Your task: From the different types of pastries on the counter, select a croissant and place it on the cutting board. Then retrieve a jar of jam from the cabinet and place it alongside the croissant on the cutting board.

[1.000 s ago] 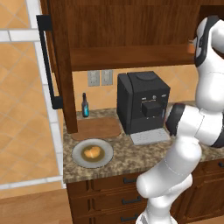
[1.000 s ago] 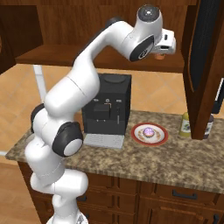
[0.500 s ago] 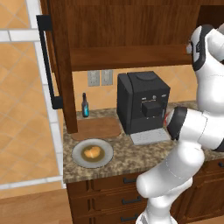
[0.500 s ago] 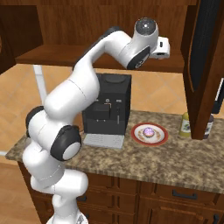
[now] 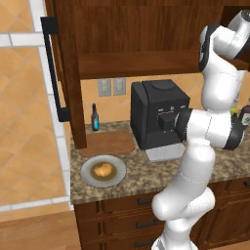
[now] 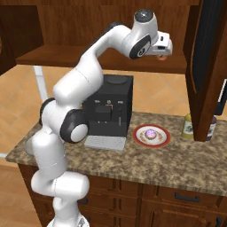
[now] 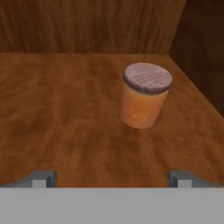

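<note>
The jar of jam (image 7: 144,98), squat and orange with a darker lid, stands on the wooden shelf of the cabinet (image 7: 65,113). It is ahead of my open gripper (image 7: 111,178) and a little to the right, with nothing between the fingertips (image 7: 41,178). My gripper (image 6: 164,48) is up at the cabinet shelf (image 6: 88,57). The croissant (image 5: 102,170) lies on a round grey plate (image 5: 88,177) on the counter (image 5: 141,178). Just behind the plate, the cutting board (image 5: 107,143) lies bare. A pink frosted pastry (image 6: 151,133) sits on a red-rimmed plate.
A black coffee machine (image 5: 158,119) stands mid-counter, right of the board. A dark bottle (image 5: 95,118) stands behind the board. The open cabinet door (image 5: 63,73) with its black bar handle hangs at the left. Another door (image 6: 208,66) hangs over a yellowish bottle (image 6: 188,126).
The arm has folded a little and the hand has come slightly lower and closer to the shelf. The fingers have stayed open.
</note>
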